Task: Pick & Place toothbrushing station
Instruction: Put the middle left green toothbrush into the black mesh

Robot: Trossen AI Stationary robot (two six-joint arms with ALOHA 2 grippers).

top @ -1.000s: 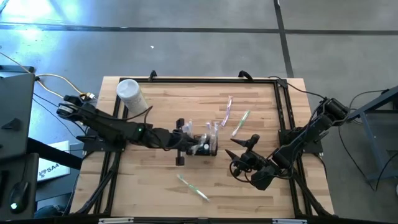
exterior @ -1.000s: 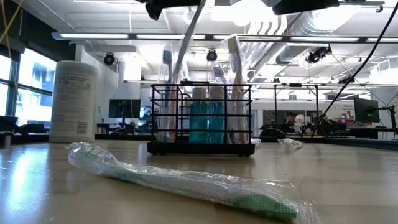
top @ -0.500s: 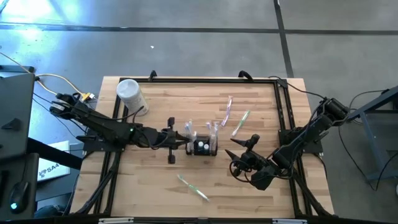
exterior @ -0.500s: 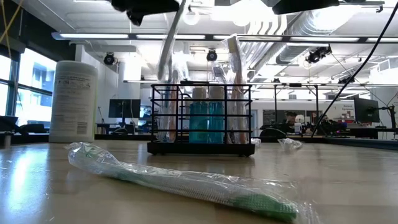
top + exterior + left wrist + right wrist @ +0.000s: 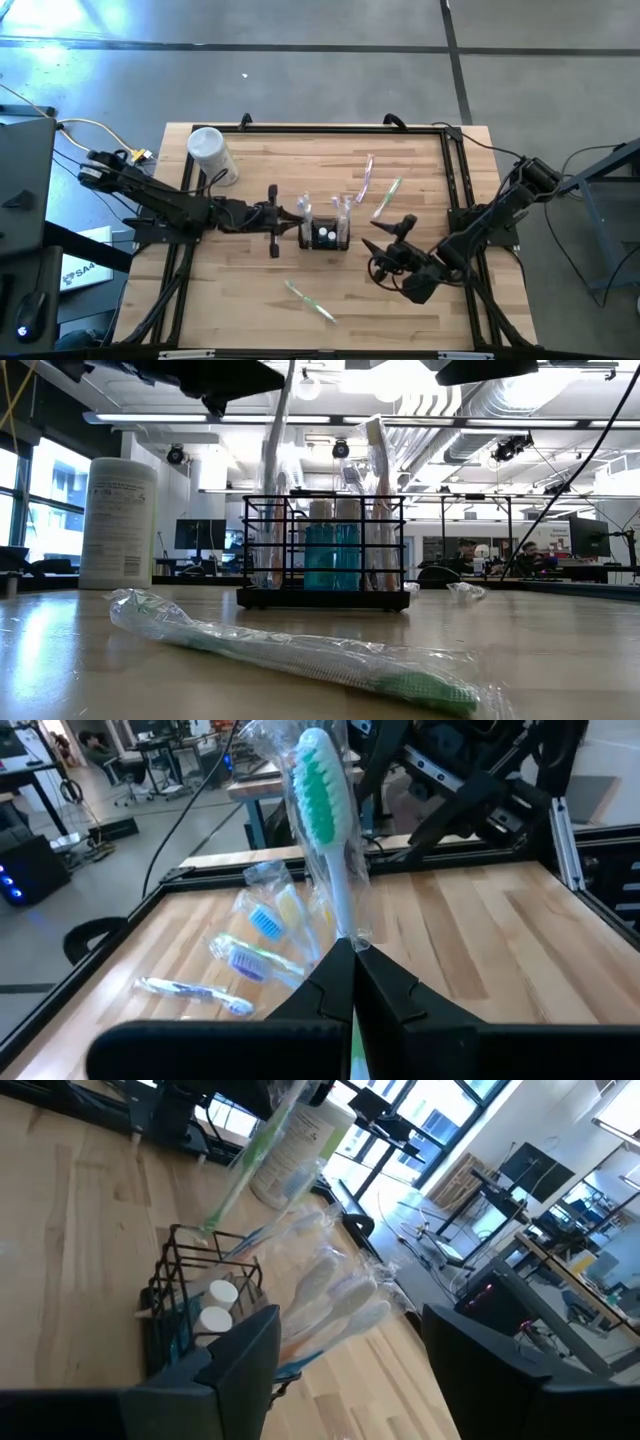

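The black wire caddy (image 5: pixel 325 237) stands mid-table and holds several wrapped toothbrushes and a teal item; it also shows in the low view (image 5: pixel 322 545) and the right wrist view (image 5: pixel 190 1300). My left gripper (image 5: pixel 285 215) is just left of the caddy, above it. It is shut on a plastic-wrapped toothbrush with green bristles (image 5: pixel 325 850). My right gripper (image 5: pixel 385 250) is open and empty, right of the caddy and toward the near edge. Its fingers spread wide in its own view (image 5: pixel 350 1370). My left gripper pinches the wrapped toothbrush's handle (image 5: pixel 345 925) between its two shut fingers, below the head. The fingers come about level from the table's left. The brush stands steeply, head up, and its lower part (image 5: pixel 268 470) reaches down into the caddy's left end.
A white lidded cylinder (image 5: pixel 208 150) stands at the far left. One wrapped toothbrush (image 5: pixel 308 300) lies near the front edge, large in the low view (image 5: pixel 300 650). Two more wrapped toothbrushes (image 5: pixel 375 188) lie beyond the caddy to its right.
My left gripper, still shut on the wrapped toothbrush, has drawn back from over the caddy toward the table's left edge. The brush's upper part has gone with it, while its lower end has stayed at the caddy's left end. My right arm has kept still.
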